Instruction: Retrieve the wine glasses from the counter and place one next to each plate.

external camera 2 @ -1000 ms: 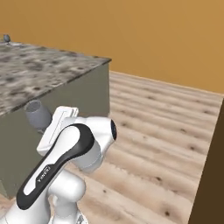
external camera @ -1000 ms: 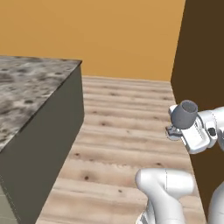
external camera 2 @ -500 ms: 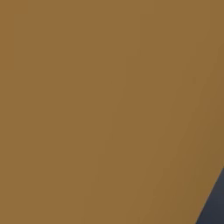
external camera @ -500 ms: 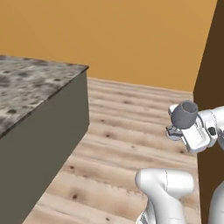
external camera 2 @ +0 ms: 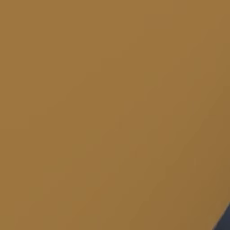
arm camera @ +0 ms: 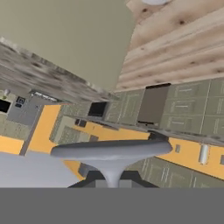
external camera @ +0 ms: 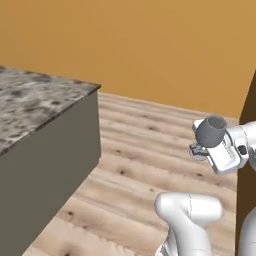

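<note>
Carrying a wine glass [external camera: 210, 131], your pincer [external camera: 200, 150] is clamped on its stem, the round base filling the lower hand view. You hold it out sideways beyond the island [external camera: 45, 130], over bare floor [external camera: 145, 150], so a jolt as the base drives could slip the thin stem free. The orange wall [external camera 2: 112, 90] looms close; a swing might clip it.
</note>
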